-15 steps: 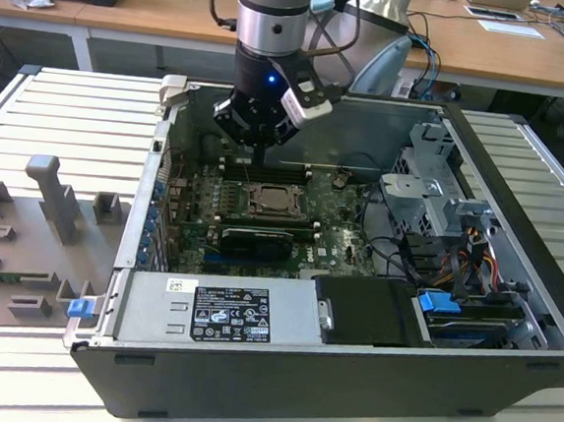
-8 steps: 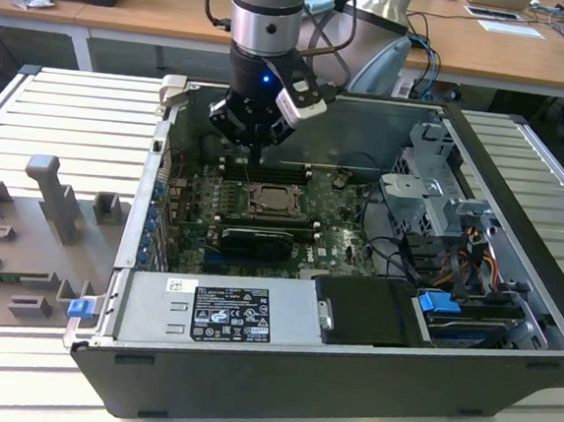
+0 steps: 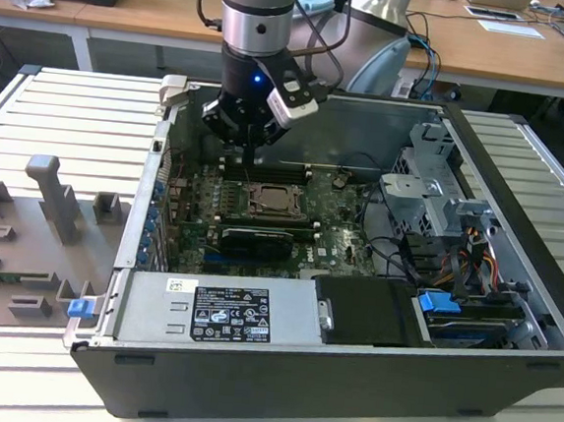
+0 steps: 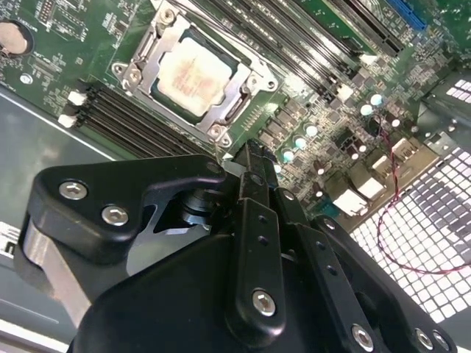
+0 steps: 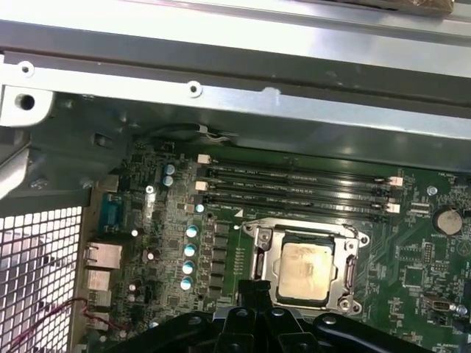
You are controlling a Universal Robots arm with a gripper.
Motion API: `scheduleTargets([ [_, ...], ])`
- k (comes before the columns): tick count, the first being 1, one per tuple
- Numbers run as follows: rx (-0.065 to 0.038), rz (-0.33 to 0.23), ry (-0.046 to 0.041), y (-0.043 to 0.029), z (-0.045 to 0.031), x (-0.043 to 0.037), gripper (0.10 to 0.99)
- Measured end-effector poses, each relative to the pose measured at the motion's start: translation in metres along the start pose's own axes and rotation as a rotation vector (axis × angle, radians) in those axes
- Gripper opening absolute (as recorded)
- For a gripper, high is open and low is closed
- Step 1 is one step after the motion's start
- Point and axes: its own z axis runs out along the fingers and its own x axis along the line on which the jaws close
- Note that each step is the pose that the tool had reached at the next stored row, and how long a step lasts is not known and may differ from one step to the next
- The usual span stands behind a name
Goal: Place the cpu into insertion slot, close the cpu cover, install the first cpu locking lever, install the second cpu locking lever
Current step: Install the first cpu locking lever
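The cpu [image 3: 271, 202] lies flat in its socket on the motherboard, its pale metal top showing in both wrist views [image 4: 195, 73] [image 5: 304, 271]. Around it, the silvery cpu cover [image 4: 237, 109] [image 5: 347, 273] lies down flat, framing the chip. My gripper [image 3: 250, 159] hangs just above the board on the far side of the socket, close to the memory slots. Its black fingers [image 4: 250, 158] come together to one narrow tip with nothing between them, so it is shut and holds nothing. How the thin locking levers beside the socket stand I cannot tell.
The open computer case [image 3: 516, 241] walls in the board. Memory slots [image 5: 294, 187] run beside the socket. A power supply [image 3: 224, 310] sits at the front, with a drive cage [image 3: 432, 194] and cables at the exterior view's right. A grey fixture [image 3: 51, 201] stands outside on the exterior view's left.
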Motion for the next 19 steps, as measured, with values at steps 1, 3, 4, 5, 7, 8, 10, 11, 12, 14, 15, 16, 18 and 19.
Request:
scheduleTargets([
  [1, 0.0, 0.0, -0.0003, 0.0002, 0.0004, 0.0017, 0.106],
  [3, 0.0, 0.0, -0.0008, 0.0008, 0.0013, 0.0062, 0.106],
  [4, 0.0, 0.0, -0.0008, 0.0009, 0.0013, 0.0076, 0.106],
  [5, -0.001, 0.0, -0.0009, 0.0012, 0.0015, 0.0098, 0.106],
  [7, -0.001, 0.0, -0.0011, 0.0016, 0.0019, 0.0139, 0.106],
  [8, -0.001, 0.0, -0.001, 0.0017, 0.0019, 0.0149, 0.106],
  [10, -0.001, 0.0, -0.0011, 0.0021, 0.0022, 0.0177, 0.106],
  [11, -0.001, 0.0, -0.0012, 0.0022, 0.0023, 0.0192, 0.106],
  [12, -0.001, 0.0, -0.0012, 0.0025, 0.0025, 0.0213, 0.106],
  [14, -0.001, 0.0, -0.0012, 0.0029, 0.0028, 0.0248, 0.106],
  [15, -0.001, 0.0, -0.0013, 0.003, 0.0028, 0.0257, 0.106],
  [16, -0.001, 0.0, -0.0014, 0.0032, 0.003, 0.0272, 0.106],
  [18, -0.001, 0.0, -0.0015, 0.0036, 0.0034, 0.0296, 0.106],
  [19, -0.001, 0.0, -0.0016, 0.0039, 0.0037, 0.0304, 0.106],
])
